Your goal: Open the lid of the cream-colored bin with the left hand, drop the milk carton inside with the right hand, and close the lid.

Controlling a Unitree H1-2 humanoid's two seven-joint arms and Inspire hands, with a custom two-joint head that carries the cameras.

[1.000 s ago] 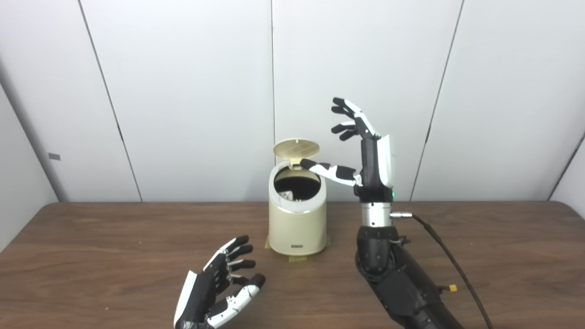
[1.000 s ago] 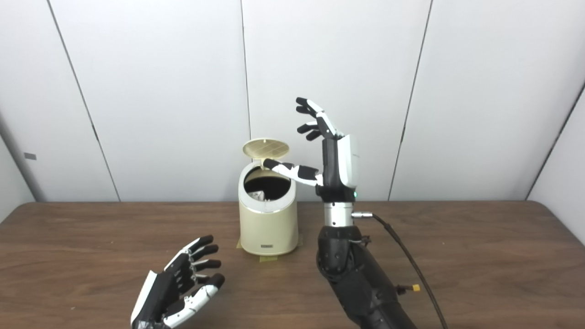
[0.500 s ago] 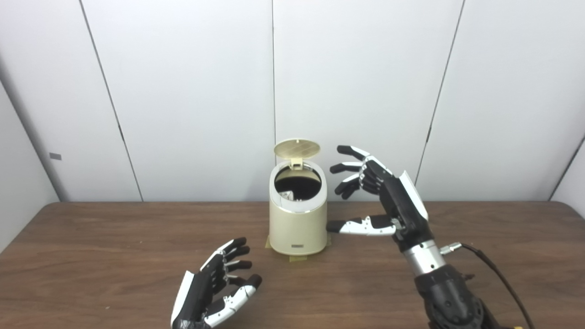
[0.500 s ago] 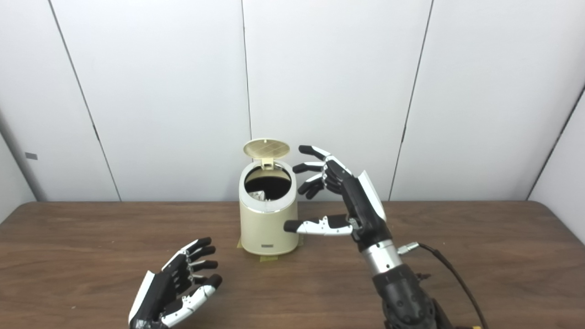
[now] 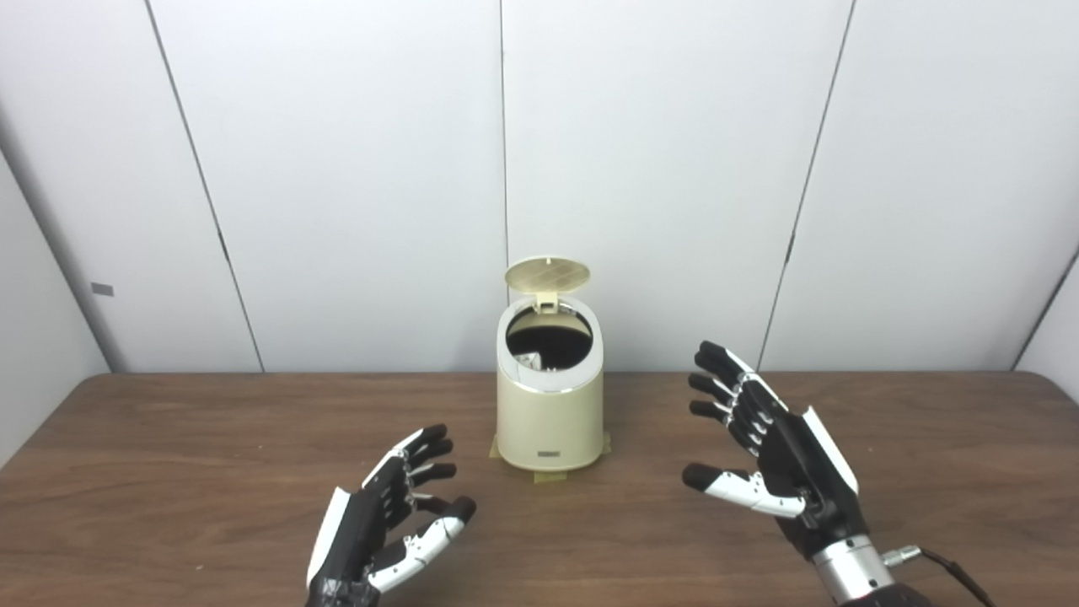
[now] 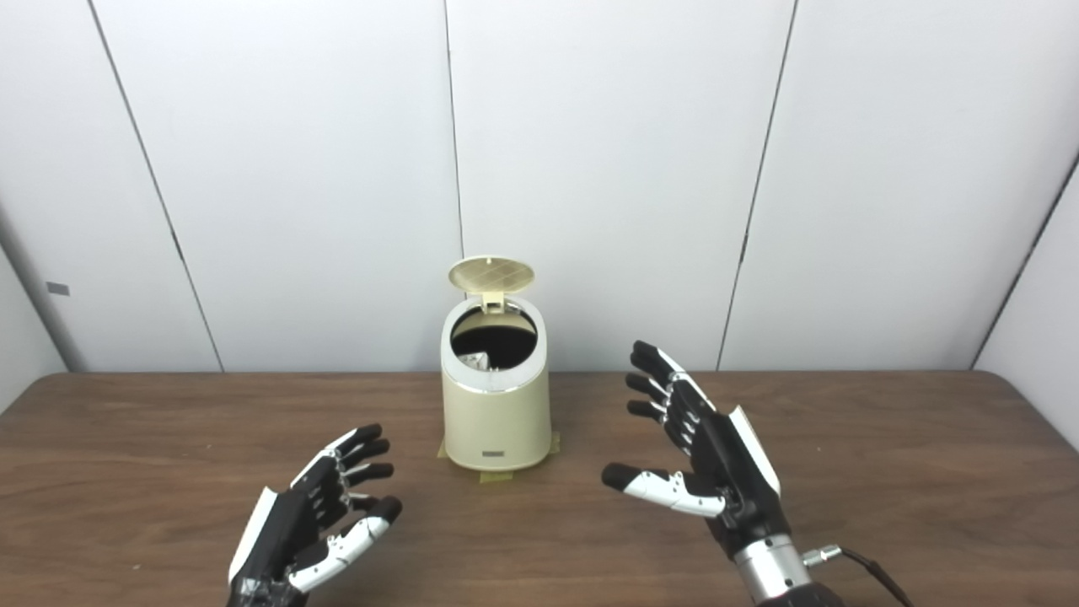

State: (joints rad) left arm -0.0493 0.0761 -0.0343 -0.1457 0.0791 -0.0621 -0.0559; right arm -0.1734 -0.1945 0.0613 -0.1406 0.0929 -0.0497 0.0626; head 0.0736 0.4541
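Observation:
The cream-colored bin point(image 5: 550, 421) stands at the middle of the brown table, toward its back. Its round lid point(image 5: 547, 273) is tipped up on the rear hinge. Inside the dark opening a pale corner of the milk carton point(image 5: 528, 362) shows at the left. My left hand point(image 5: 383, 523) is open, low over the table in front and to the left of the bin. My right hand point(image 5: 771, 455) is open with fingers spread, to the right of the bin and apart from it. Neither hand holds anything.
Tape patches point(image 5: 552, 476) mark the bin's spot on the wooden table point(image 5: 169, 472). White wall panels stand close behind the table. A black cable point(image 5: 952, 569) trails from my right wrist at the lower right.
My right hand has come down from above the bin's opening and drawn back toward the front right. The left hand slid slightly to the left. The lid stayed up.

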